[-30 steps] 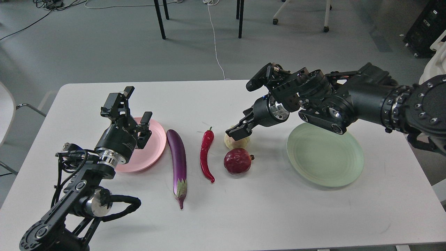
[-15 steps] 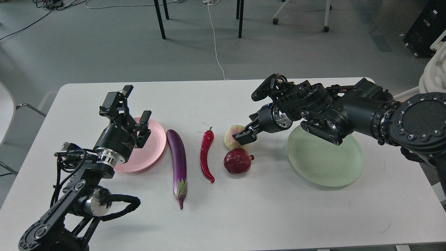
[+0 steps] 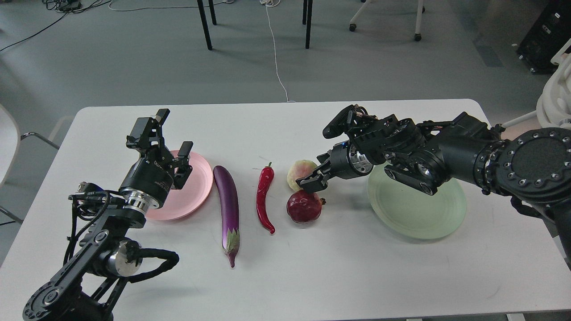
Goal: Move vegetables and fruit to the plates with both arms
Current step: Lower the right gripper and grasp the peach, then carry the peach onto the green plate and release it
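Observation:
The purple eggplant (image 3: 227,203), the red chili pepper (image 3: 264,196), the yellow-pink peach (image 3: 298,174) and the dark-red pomegranate (image 3: 304,207) lie in a row mid-table. The pink plate (image 3: 196,189) is on the left and the pale green plate (image 3: 419,209) on the right; both are empty. My right gripper (image 3: 314,173) is low, against the right side of the peach and just above the pomegranate. Its fingers look apart and hold nothing. My left gripper (image 3: 173,136) is open and empty, raised over the pink plate.
The white table (image 3: 357,267) has bare surface in front of the row of produce. My right forearm (image 3: 446,151) reaches over the green plate's far edge. Chair legs and cables are on the floor beyond the table.
My right gripper has come down and slightly right, from above the peach to beside it, just over the pomegranate. The peach is now more visible. The left arm has barely moved.

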You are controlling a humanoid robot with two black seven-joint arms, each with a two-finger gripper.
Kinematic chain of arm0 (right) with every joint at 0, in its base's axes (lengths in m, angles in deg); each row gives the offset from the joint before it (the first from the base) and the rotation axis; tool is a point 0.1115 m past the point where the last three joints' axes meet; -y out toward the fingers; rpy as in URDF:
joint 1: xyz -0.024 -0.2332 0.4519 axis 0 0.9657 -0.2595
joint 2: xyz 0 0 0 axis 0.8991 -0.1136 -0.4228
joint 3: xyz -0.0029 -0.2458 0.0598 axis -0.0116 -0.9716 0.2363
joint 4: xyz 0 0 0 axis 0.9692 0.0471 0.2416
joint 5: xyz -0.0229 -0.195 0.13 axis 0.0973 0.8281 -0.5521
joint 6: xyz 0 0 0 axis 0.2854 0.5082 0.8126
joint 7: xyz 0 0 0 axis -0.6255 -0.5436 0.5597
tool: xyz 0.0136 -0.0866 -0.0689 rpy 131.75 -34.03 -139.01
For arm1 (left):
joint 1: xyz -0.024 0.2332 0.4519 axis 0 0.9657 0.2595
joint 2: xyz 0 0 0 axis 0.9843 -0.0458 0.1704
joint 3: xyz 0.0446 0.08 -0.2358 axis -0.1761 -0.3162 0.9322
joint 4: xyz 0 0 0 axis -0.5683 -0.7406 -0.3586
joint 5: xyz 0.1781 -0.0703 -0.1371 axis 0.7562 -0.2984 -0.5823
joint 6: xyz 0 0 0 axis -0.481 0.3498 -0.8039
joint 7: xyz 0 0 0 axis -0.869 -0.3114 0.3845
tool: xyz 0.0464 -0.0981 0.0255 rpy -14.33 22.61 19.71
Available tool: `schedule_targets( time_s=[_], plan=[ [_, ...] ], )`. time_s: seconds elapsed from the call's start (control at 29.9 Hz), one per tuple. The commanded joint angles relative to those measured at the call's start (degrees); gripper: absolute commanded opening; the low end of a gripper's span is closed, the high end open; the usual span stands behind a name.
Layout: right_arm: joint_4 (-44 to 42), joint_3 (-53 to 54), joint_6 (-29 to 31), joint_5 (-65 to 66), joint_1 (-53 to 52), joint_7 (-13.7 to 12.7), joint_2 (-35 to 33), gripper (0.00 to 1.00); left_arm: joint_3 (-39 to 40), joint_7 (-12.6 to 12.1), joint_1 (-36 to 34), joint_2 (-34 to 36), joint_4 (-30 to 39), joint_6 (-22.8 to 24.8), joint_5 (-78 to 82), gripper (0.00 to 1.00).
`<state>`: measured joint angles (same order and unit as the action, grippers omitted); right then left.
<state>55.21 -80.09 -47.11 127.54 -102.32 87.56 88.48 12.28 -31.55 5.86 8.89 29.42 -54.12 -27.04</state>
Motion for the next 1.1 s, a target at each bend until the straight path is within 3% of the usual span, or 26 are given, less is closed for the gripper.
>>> schedule_targets(
  time_s=[0.0,0.13,0.47,0.7,0.87,1.07],
  plan=[
    [0.0,0.0,-0.7,0.0,0.1,0.0,0.0,0.64,0.0,0.0,0.0,0.0,0.2,0.0,0.0,1.0],
    [0.2,0.0,-1.4,0.0,0.1,0.0,0.0,0.42,0.0,0.0,0.0,0.0,0.3,0.0,0.0,1.0],
    [3.7,0.2,-1.5,0.0,-5.5,0.0,-0.6,0.39,0.0,0.0,0.0,0.1,0.5,0.0,0.0,1.0],
    [14.9,-1.6,-0.9,2.8,-11.9,0.0,-17.0,0.4,-0.1,-0.1,0.0,0.1,1.0,0.0,0.0,1.0],
    [17.3,-3.0,-1.0,12.5,-11.2,0.0,-27.5,0.4,-0.2,-0.1,0.0,0.1,1.0,0.1,0.0,1.0],
    [18.3,-3.0,-1.0,14.0,-7.5,0.0,-33.6,0.41,-0.3,0.0,0.1,0.0,1.0,0.1,0.0,1.0]
  ],
)
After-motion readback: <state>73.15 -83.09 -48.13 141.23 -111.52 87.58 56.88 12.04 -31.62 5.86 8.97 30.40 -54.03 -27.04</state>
